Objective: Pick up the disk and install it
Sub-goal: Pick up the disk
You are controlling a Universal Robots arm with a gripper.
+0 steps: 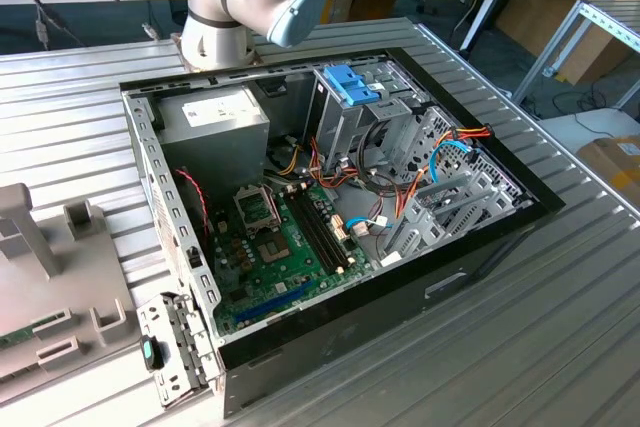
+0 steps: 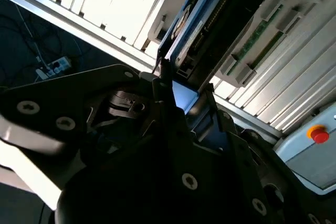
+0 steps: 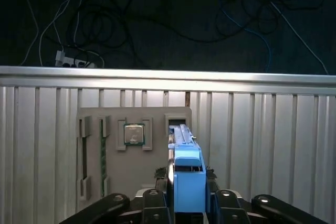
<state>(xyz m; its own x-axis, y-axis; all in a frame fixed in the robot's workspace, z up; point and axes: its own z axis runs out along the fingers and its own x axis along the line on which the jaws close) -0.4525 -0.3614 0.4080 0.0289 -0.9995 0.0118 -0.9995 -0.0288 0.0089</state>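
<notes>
Hand (image 3: 188, 191) is clamped on the disk (image 3: 186, 166). In the first wrist view its jaws sit either side of the blue carrier frame and press on the flat faces, with the disk edge-on and running straight out from the hand. The grip looks centred across the width, so I'd judge the long body won't swing. The disk is over the grey parts holder (image 3: 131, 174), right at its end slot. Can't tell whether the far end sits in the slot or just clear of it. The holder also carries a CPU chip (image 3: 134, 134) and a green memory stick (image 3: 103, 156), each in its own pocket, presumably so parts sit at known poses for pickup. It lies on the ribbed metal worktop (image 3: 273, 145). In the exterior view the open PC case (image 1: 540, 205) lies on its side with the motherboard (image 1: 270, 237) facing up. The blue-topped drive cage (image 1: 350, 97) stands inside, near the grey power supply (image 1: 215, 117); my read is that's the bay. Grasp is made, install is not, and the disk is well apart from the cage.
</notes>
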